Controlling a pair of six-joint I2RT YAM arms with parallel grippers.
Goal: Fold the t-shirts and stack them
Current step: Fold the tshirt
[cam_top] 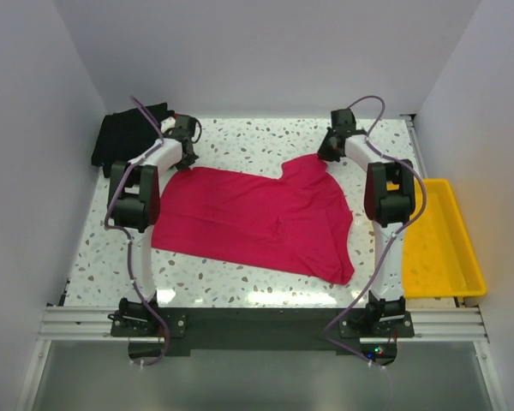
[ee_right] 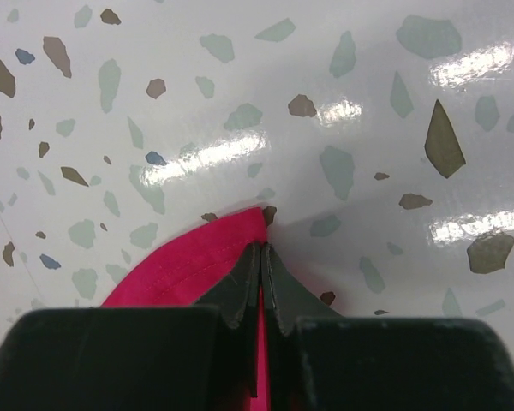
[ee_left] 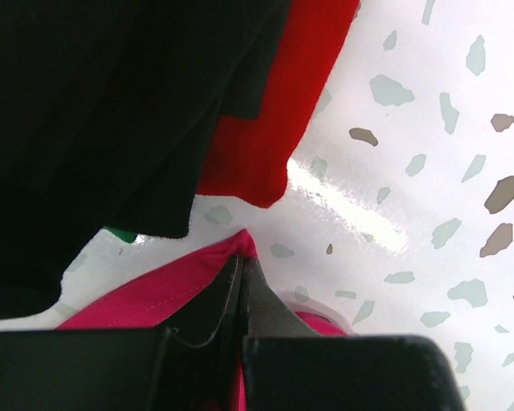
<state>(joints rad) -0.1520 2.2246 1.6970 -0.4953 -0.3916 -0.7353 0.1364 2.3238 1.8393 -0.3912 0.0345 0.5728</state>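
While each hand is clamped on a far corner of the magenta t-shirt (cam_top: 257,218), the garment lies spread on the surface (cam_top: 257,141), trailing back from the fingertips toward the arm bases. The left hand (ee_left: 242,264) has its jaws pressed together on a hemmed corner of the cloth. The right hand (ee_right: 263,250) is likewise shut on a pink edge, with only bare surface ahead of it. Close ahead and to the left of the left hand sits the stack of folded t-shirts (cam_top: 127,139): black on top, a red layer (ee_left: 270,145) beneath, a sliver of green (ee_left: 120,233) lower down.

Handling notes, as judged from the views:
- The cloth is light, soft and limp. It holds no shape and will sag between the two hands when raised.
- The glossy surface probably lets it slide freely.
- The stitched hem at the corners is the thickest part and the best place to hold; a thin pinch may slip out.
- Keep the held edge taut between the hands for an even fold.
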